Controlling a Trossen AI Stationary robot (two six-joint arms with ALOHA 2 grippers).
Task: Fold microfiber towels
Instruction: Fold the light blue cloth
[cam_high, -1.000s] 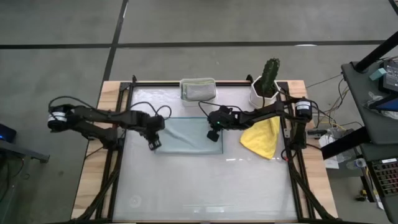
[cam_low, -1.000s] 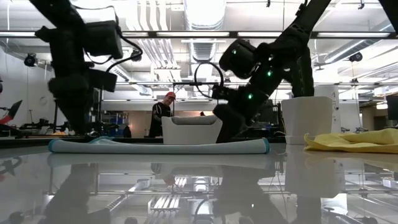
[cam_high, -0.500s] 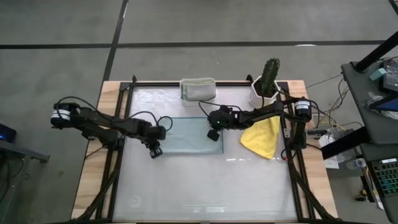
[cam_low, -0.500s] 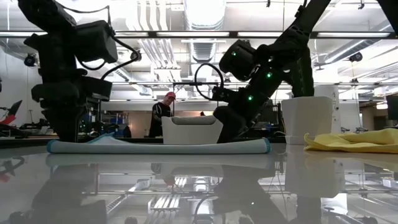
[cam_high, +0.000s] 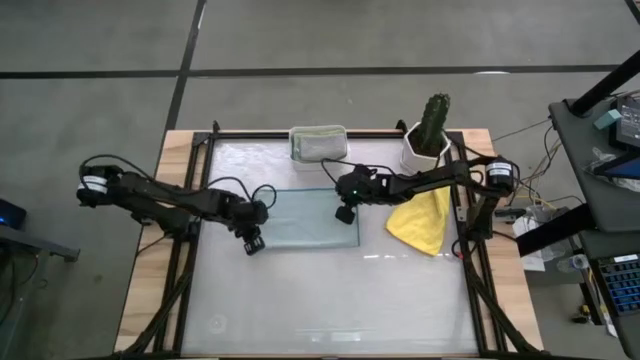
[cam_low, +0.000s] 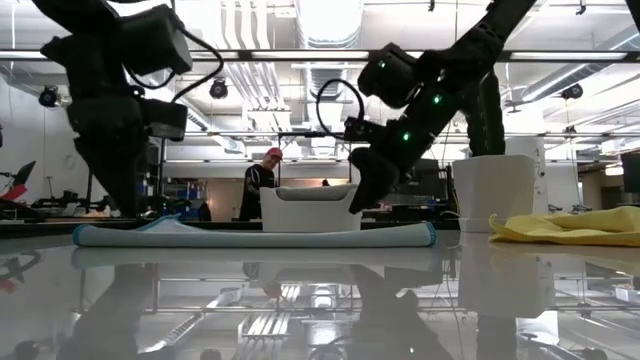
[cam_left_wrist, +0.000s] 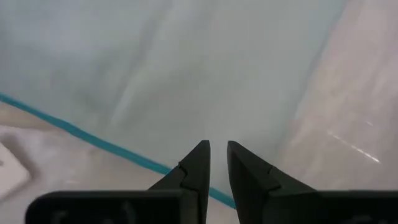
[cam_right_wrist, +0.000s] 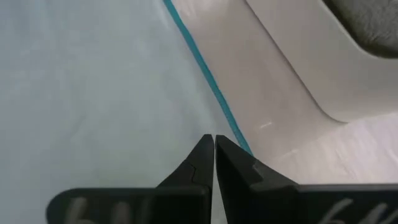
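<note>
A pale blue-grey towel (cam_high: 305, 215) lies spread flat on the table, and its teal-edged rim shows in the low view (cam_low: 260, 236). My left gripper (cam_high: 252, 243) points steeply down at the towel's near-left corner, its fingers (cam_left_wrist: 198, 165) drawn almost together. My right gripper (cam_high: 344, 213) is shut and hangs clear above the towel's far-right part (cam_low: 360, 203), holding nothing. A yellow towel (cam_high: 422, 222) lies crumpled on the table at the right. My left gripper comes from above, slanting toward the table's right, onto the towel's near-left corner (cam_left_wrist: 214, 134), where the teal edge runs under the fingertips. The two fingers stand a narrow slit apart there. The towel lies flat on the table; the fingers hide how much cloth sits between them.
A white tub (cam_high: 318, 143) with a sage-green cloth (cam_right_wrist: 373, 18) inside stands just beyond the towel's far edge. A white pot with a cactus (cam_high: 428, 145) stands at the far right. The near half of the table (cam_high: 320, 300) is bare.
My left gripper has moved toward the table's near edge, along the towel's left side to its near-left corner. My right gripper, still shut, has risen off the towel's far-right part and now hangs clear above it. The towel stays flat.
</note>
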